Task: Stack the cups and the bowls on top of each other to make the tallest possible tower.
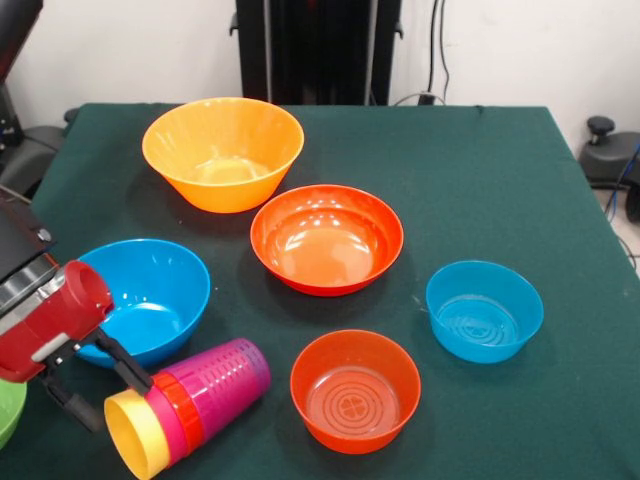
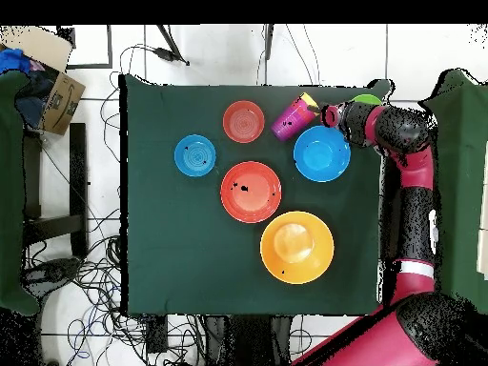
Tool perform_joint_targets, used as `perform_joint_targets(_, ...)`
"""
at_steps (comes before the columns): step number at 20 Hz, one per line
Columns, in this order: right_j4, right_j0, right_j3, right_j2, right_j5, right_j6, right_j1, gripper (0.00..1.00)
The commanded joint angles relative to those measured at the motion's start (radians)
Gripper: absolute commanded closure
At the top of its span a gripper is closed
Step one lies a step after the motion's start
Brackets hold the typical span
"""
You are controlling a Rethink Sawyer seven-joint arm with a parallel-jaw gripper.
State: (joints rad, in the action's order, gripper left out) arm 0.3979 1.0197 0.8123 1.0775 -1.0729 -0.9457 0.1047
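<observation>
The cups (image 1: pixel 185 405) are nested into one short column, and it lies on its side at the near left of the table (image 1: pixel 520 180), yellow rim toward me, then crimson and orange-red rims, purple base pointing right and away. From overhead the same bundle (image 2: pixel 292 118) lies just beside the big blue bowl (image 2: pixel 321 152).

My gripper (image 1: pixel 95 385) sits at the yellow end. I see two black fingers (image 1: pixel 128 366) spread apart, one touching or nearly touching the upper rims, the other lower left and off the cups. I read it as open, holding nothing, though contact at the rim is hard to judge.

Around it: big blue bowl (image 1: pixel 145 298) just behind the cups, small orange bowl (image 1: pixel 355 390) near right of them, small blue bowl (image 1: pixel 484 310) further right, wide red-orange bowl (image 1: pixel 326 238) mid-table, large orange-yellow bowl (image 1: pixel 223 152) far. A sliver of green bowl (image 1: pixel 8 410) shows at the left edge.

My judgement: the column needs righting first. I would close on the rim end squarely, across the nested walls rather than one lip, then tilt slowly about the purple base so the cups do not slide apart or roll into the blue bowl. Afterwards, set it on the open cloth.
</observation>
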Motion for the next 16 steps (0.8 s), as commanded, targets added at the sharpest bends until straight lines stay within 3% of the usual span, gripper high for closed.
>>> perform_joint_targets(1, 0.012, -0.026, 0.028, -0.082, -0.104, 0.266, 0.024, 0.00)
perform_joint_targets(7, -0.020, -0.025, 0.038, -0.067, -0.146, 0.279, 0.039, 0.00)
perform_joint_targets(16, -0.042, -0.025, 0.058, -0.060, -0.123, 0.306, 0.078, 0.00)
